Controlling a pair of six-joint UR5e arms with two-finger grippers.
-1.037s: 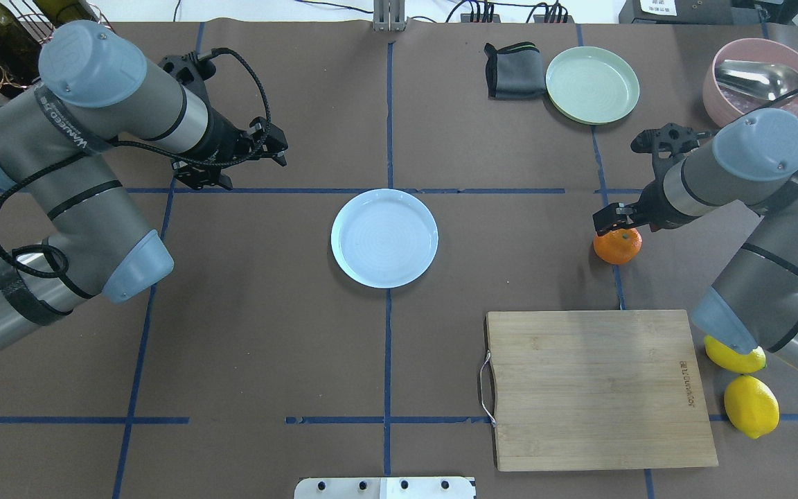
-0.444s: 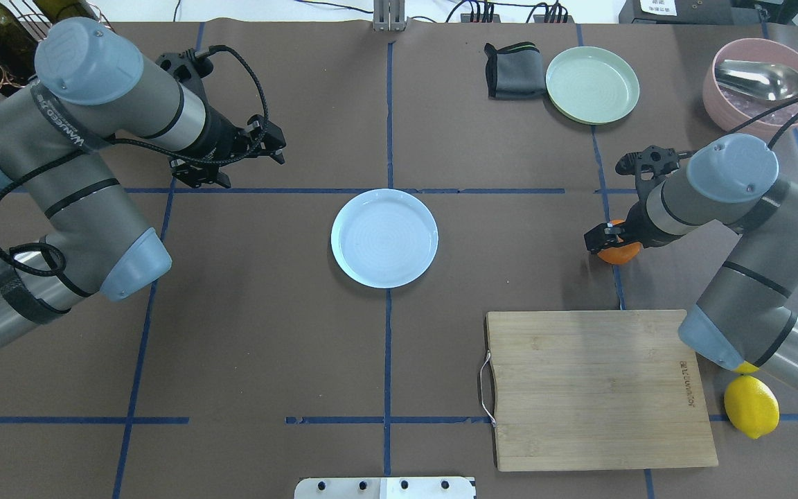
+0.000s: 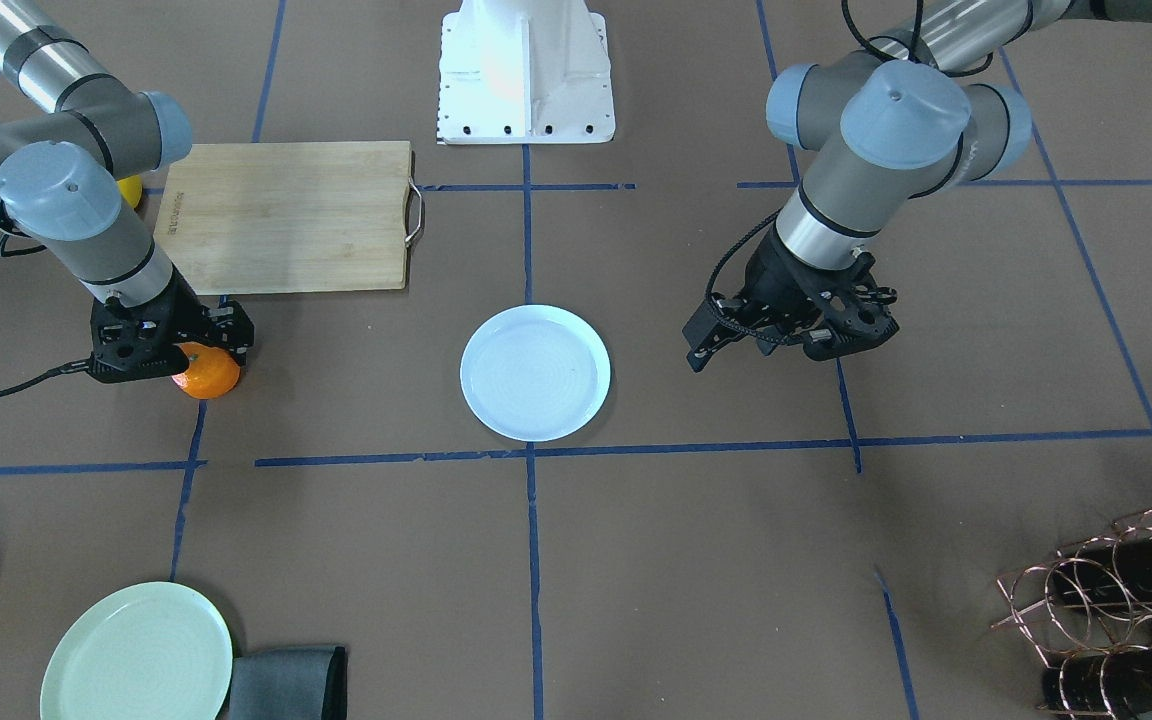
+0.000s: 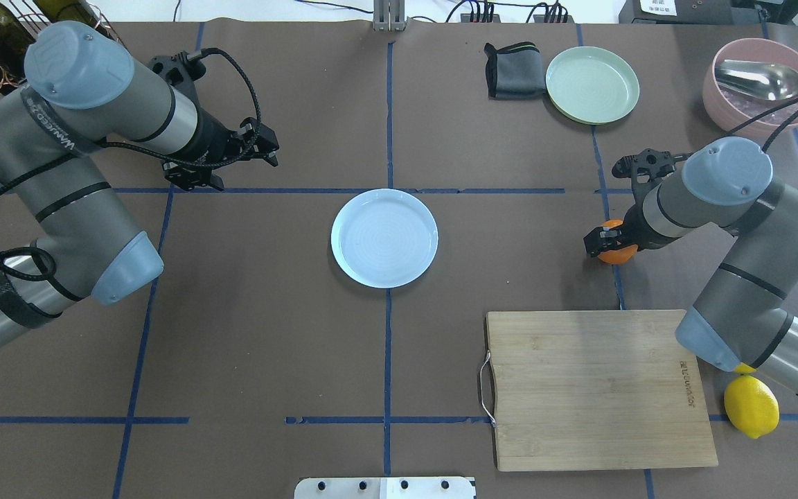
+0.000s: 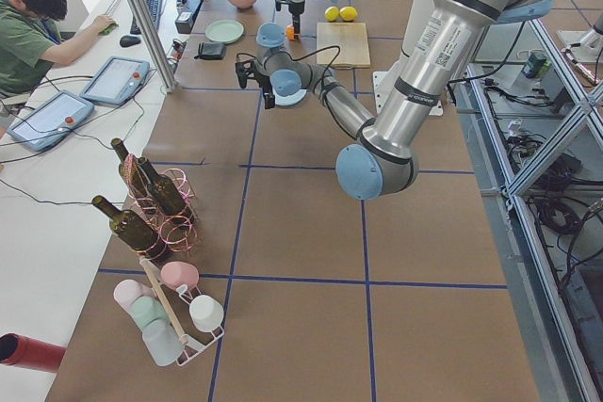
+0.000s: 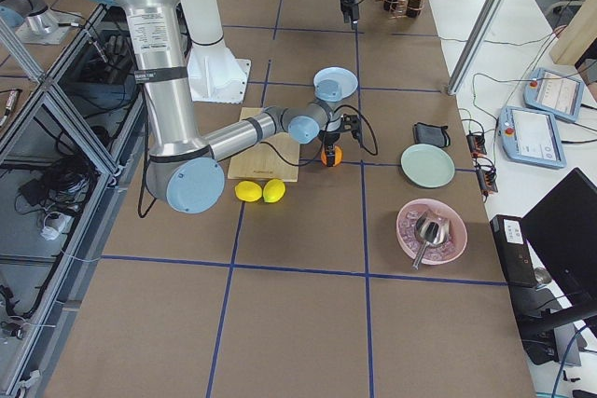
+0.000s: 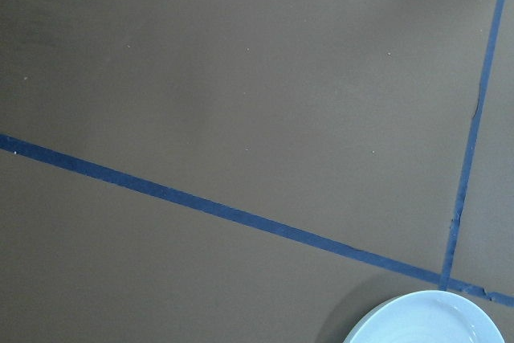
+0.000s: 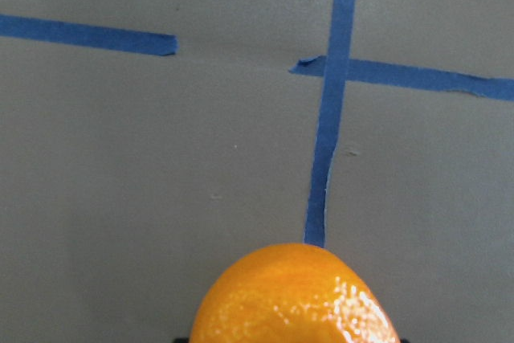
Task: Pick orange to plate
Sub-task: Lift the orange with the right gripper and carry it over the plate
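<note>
Brown paper-covered table (image 4: 267, 333) is carrying a grid of blue tape lines (image 4: 386, 360). In the left side view an operator in a green shirt (image 5: 28, 21) is sitting at a white side desk with grey teach pendants (image 5: 113, 79). The round white, faintly bluish plate (image 4: 384, 238) is sitting empty at table centre. The small bright orange fruit (image 4: 617, 255) is resting on the table well to the plate's right in the overhead view, on a tape line. The right gripper (image 4: 603, 242) is sitting down over the orange, jaws either side. Can't tell if they're actually clamping it. The left gripper (image 4: 271, 147) is hovering up-left of the plate, jaws apart, holding nothing. The rectangular bamboo cutting board (image 4: 596, 388), lower right of the plate, is showing a burned-in logo (image 4: 684, 383), too small to read. The white lettering on the left arm's black band is also unclear.
</note>
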